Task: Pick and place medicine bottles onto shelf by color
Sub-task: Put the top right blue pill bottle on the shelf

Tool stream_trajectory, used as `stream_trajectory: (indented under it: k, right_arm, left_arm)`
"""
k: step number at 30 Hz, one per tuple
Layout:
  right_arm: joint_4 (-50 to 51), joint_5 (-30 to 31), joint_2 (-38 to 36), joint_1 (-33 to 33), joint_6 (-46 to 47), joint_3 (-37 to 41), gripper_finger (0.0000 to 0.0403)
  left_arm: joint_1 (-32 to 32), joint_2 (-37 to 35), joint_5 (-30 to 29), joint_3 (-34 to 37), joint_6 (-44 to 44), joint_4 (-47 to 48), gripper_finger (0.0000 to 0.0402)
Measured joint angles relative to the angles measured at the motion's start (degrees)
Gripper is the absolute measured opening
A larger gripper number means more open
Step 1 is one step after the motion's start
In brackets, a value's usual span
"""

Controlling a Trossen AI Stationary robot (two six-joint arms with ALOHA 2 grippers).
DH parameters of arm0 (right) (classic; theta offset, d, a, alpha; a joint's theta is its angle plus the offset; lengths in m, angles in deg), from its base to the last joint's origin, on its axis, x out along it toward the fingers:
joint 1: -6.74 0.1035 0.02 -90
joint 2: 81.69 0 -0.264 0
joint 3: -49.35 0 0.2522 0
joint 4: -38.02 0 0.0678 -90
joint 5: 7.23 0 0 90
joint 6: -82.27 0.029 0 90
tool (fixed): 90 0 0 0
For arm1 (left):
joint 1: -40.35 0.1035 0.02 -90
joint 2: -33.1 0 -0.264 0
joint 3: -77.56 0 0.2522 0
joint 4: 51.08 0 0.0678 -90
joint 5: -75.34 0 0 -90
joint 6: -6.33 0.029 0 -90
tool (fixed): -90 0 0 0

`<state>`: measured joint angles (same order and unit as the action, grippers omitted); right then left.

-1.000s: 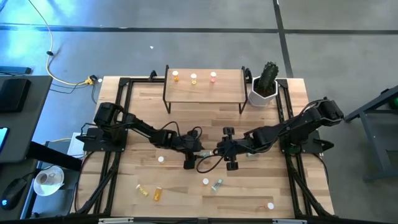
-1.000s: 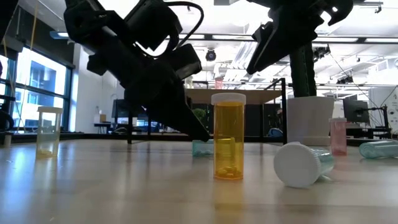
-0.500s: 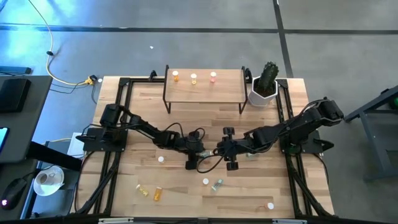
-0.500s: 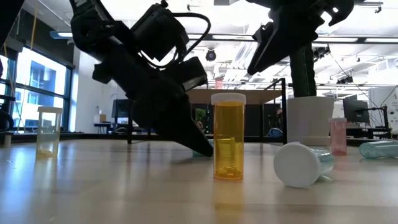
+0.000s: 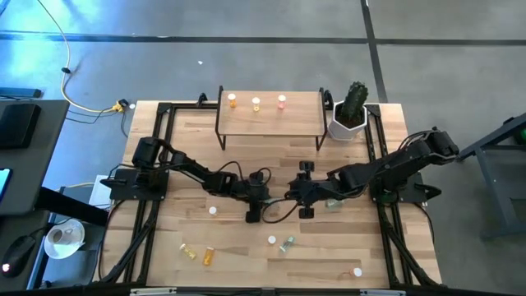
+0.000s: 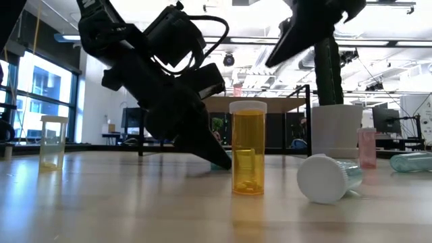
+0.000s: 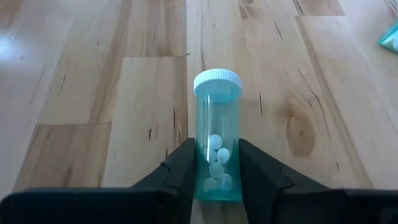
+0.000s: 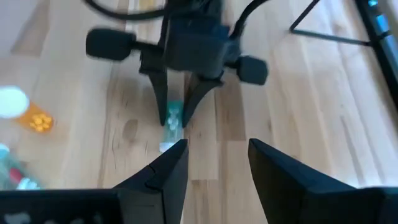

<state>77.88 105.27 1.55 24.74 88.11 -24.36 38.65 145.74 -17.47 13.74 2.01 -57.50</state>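
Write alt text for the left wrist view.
The left gripper is shut on a green medicine bottle with a white cap and white pills inside, lying on the wooden table. The edge of another green bottle shows at the frame's border.

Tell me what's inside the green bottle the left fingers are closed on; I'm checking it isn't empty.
Through the clear green bottle, several small white pills show, piled toward its base end. The left gripper fingers cover its sides, so the count is unclear.
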Motion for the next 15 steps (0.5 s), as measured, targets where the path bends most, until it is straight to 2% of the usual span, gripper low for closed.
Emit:
stream_trajectory:
  k: [8,15]
  right_arm:
    - [2.0,0.4,-8.1,-1.4,4.7,0.0,0.0158]
    - [3.6,-1.1,-13.0,-3.3,4.2,0.0,0.0158]
  left_arm:
    - [2.3,0.2,1.2,0.1,0.0,-3.7,0.0095]
    - [5.3,0.2,2.0,0.1,1.6,-14.4,0.0093]
